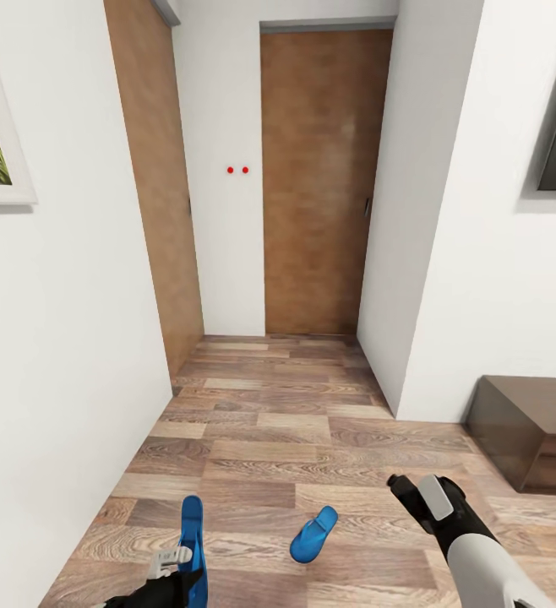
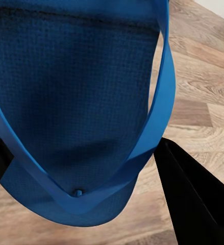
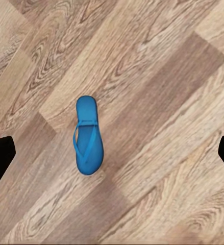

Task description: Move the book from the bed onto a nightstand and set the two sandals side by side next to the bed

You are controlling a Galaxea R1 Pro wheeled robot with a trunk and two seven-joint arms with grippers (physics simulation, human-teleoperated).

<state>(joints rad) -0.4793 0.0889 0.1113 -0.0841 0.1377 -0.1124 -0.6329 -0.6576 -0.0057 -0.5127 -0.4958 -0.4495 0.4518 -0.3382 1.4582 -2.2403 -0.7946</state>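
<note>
while my left gripper (image 1: 179, 567) pinches one blue sandal (image 1: 193, 540), my right gripper (image 1: 413, 490), spread, hangs above the other sandal (image 3: 87, 135); i read no writing.

One blue sandal (image 1: 193, 540) held upright off floor; second sandal (image 1: 313, 534) flat on wood floor (image 1: 295, 439).
</note>
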